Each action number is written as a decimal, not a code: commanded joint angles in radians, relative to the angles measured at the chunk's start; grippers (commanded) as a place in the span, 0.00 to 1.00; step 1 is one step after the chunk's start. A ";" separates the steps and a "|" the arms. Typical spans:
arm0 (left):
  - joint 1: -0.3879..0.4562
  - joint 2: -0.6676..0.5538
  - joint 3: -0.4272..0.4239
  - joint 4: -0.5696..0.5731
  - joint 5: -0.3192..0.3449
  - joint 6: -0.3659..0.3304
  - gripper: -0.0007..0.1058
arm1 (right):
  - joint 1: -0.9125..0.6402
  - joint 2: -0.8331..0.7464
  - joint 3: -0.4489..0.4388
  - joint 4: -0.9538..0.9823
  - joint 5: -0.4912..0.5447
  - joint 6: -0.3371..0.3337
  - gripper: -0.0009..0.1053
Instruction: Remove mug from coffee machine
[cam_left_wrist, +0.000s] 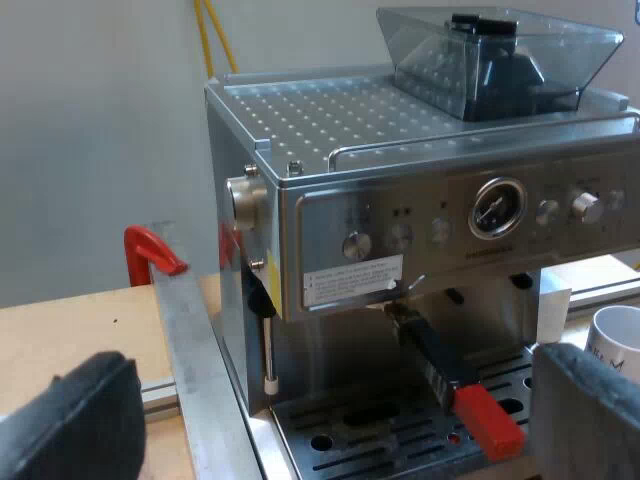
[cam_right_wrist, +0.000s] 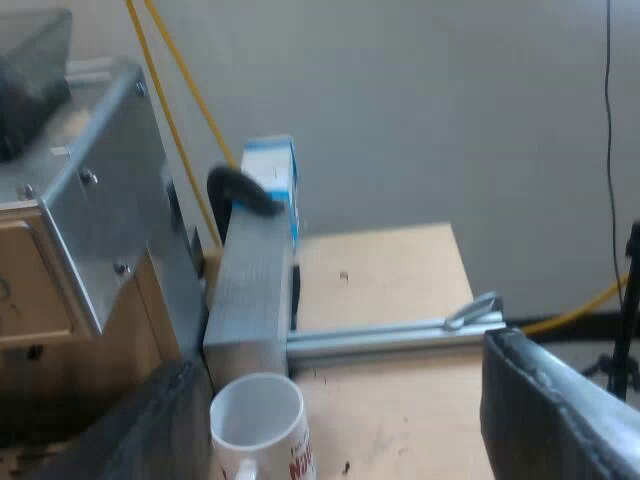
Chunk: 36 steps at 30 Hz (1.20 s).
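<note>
The steel espresso machine (cam_left_wrist: 400, 230) carries a smoked bean hopper (cam_left_wrist: 500, 55) on its top. The metal holder is locked into its front, and its dark handle ends in red (cam_left_wrist: 488, 420) over the drip tray (cam_left_wrist: 350, 430). A white mug (cam_left_wrist: 618, 340) with red print stands by the machine's far side, past one finger of my left gripper (cam_left_wrist: 335, 400), which is open and holds nothing. In the right wrist view the same mug (cam_right_wrist: 260, 425) sits upright between the wide-open fingers of my right gripper (cam_right_wrist: 340, 370), close to one finger and touching neither. Its base is hidden.
A red clamp (cam_left_wrist: 150, 250) and an aluminium rail (cam_left_wrist: 190, 340) stand beside the machine on the wooden table (cam_left_wrist: 60, 330). Beyond the mug are an aluminium block (cam_right_wrist: 250, 290), a blue and white box (cam_right_wrist: 272, 175), a thin rail (cam_right_wrist: 390, 338) and yellow cables (cam_right_wrist: 180, 110).
</note>
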<state>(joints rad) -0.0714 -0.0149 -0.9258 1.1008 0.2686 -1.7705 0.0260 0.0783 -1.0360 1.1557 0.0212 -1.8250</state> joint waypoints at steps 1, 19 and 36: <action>0.000 -0.123 -0.005 0.021 -0.010 0.003 0.75 | -0.004 -0.069 -0.007 -0.007 -0.003 -0.019 0.57; 0.000 -0.140 0.031 0.023 -0.120 0.003 0.75 | -0.002 -0.133 0.096 -0.091 -0.007 -0.049 0.57; 0.000 -0.138 0.278 -0.089 -0.120 0.003 0.75 | -0.002 -0.131 0.371 -0.165 -0.007 -0.049 0.57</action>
<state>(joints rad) -0.0714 -0.0131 -0.6879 1.0237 0.1632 -1.7692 0.0260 -0.0150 -0.6822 1.0033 0.0205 -1.8610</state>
